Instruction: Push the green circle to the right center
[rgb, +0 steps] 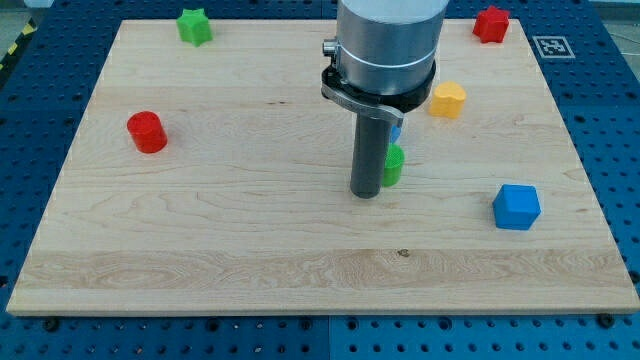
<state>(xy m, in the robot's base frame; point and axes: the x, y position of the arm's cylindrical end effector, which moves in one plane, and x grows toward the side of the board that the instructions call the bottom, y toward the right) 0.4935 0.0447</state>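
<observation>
The green circle (393, 165) sits near the board's middle, partly hidden behind my rod; only its right part shows. My tip (366, 193) rests on the board just left of and slightly below the green circle, touching or nearly touching it. A sliver of a blue block (396, 130) shows just above the green circle, behind the rod.
A blue cube (516, 207) lies at the right, below centre. A yellow block (448, 99) is up and right of the tip. A red star (491, 24) is at the top right, a green star (195, 26) at the top left, a red cylinder (147, 131) at the left.
</observation>
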